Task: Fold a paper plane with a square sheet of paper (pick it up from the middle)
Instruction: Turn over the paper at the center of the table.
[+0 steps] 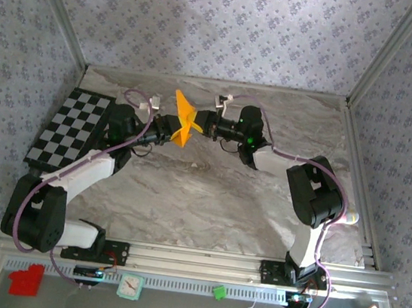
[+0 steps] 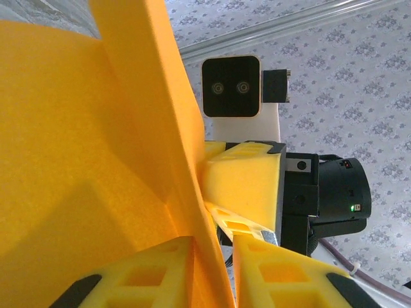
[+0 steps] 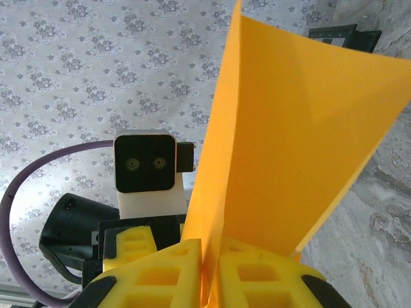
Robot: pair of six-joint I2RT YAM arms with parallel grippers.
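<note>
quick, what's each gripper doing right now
left gripper: closing on the creased orange paper sheet
right gripper: closed on that same sheet

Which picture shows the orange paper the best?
The top external view: nearly the whole orange paper is there, though small. The left wrist and right wrist views each show a close-up part, between yellow fingers.

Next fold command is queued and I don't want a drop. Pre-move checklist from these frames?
1. left hand shut on the orange paper: not ok, still closing.
2. right hand shut on the orange paper: ok.
3. Paper held upright between both hands: ok.
4. Edges matched along the crease: cannot tell.
5. Narrow dart shape reached: not ok, the sheet flares broadly.
6. checkered mat apart from the paper: ok.
</note>
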